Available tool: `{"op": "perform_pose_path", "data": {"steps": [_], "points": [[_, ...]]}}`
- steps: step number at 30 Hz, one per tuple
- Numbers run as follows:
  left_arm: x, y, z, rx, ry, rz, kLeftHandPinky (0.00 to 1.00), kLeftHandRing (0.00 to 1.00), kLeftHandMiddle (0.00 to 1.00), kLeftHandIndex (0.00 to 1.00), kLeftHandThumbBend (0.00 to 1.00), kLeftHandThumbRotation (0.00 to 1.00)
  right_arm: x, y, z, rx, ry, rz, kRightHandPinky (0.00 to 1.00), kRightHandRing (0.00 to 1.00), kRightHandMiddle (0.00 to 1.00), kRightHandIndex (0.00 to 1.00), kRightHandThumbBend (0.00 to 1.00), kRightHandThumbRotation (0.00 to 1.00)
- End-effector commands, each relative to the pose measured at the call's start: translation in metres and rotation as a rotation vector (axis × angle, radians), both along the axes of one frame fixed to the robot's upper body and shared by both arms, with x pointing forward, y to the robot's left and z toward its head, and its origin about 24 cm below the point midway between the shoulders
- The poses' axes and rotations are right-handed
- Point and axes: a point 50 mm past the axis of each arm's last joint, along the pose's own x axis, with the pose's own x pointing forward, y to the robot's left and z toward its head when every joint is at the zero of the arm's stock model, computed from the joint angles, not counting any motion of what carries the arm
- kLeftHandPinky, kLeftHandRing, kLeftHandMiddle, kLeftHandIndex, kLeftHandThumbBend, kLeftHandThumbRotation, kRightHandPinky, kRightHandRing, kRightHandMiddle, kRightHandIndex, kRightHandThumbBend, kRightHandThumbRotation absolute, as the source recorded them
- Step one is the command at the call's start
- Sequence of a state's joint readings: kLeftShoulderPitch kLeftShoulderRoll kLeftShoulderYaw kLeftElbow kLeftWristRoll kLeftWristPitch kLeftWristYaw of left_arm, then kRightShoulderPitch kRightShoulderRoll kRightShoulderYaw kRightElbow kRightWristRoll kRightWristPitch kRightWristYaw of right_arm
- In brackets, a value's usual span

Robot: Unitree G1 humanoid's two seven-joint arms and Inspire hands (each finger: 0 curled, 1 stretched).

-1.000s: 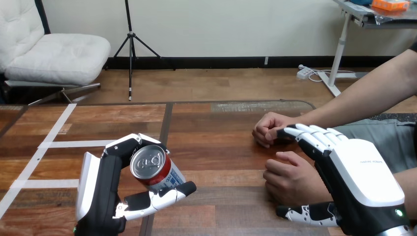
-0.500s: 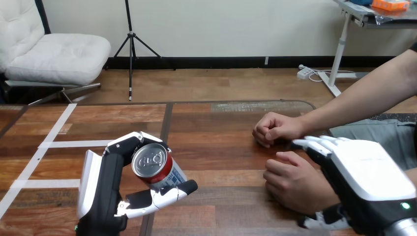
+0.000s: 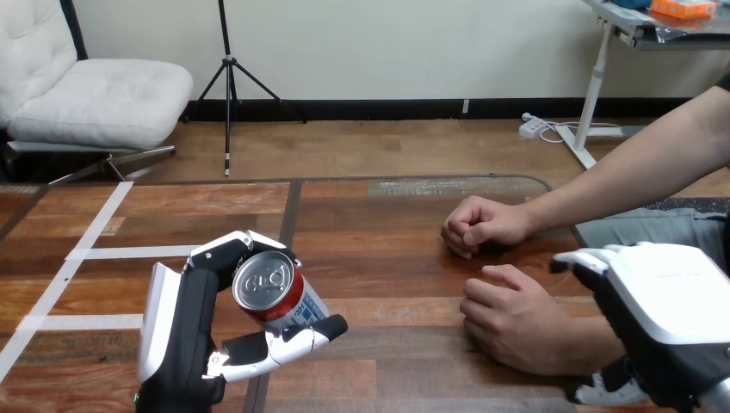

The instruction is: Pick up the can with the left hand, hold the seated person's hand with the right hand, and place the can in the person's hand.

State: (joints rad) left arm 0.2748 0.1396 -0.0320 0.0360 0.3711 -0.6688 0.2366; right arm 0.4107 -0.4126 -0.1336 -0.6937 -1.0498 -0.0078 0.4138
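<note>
A red and silver can point(image 3: 274, 294) is tilted in my left hand point(image 3: 182, 327), whose fingers and thumb are curled round it, above the table's near left part. The person's nearer hand point(image 3: 514, 323) lies on its side on the table with its fingers loosely bent. Their farther hand point(image 3: 480, 225) rests as a fist behind it. My right hand point(image 3: 667, 323) is open at the lower right, just right of the nearer hand and over its wrist. Its fingers point(image 3: 588, 259) are partly bent and its thumb point(image 3: 605, 392) sits low, curled round nothing.
The wooden table point(image 3: 387, 249) has white tape lines point(image 3: 95, 251) on its left part and a dark seam point(image 3: 289, 219) running down the middle. The person's forearm point(image 3: 637, 163) reaches in from the upper right.
My right hand has drawn back to the right and down, away from the person's two hands. The left hand and the can have barely moved.
</note>
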Motion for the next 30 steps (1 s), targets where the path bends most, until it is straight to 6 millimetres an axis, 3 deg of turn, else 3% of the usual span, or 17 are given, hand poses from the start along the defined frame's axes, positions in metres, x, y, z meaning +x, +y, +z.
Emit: {"op": "perform_pose_path", "data": {"steps": [1,30], "points": [[0.012,-0.006,0.016,-0.017,-0.105,-0.024,0.32,0.37,0.41,0.42,0.79,0.0,0.008,0.0,0.021,-0.068,-0.073,-0.003,0.91,0.86,0.84,0.81,0.95,0.06],[0.01,-0.004,0.013,-0.024,-0.091,-0.015,0.32,0.37,0.41,0.42,0.79,0.0,0.023,-0.009,0.013,-0.135,0.006,-0.081,0.92,0.84,0.83,0.8,0.95,0.04]]}}
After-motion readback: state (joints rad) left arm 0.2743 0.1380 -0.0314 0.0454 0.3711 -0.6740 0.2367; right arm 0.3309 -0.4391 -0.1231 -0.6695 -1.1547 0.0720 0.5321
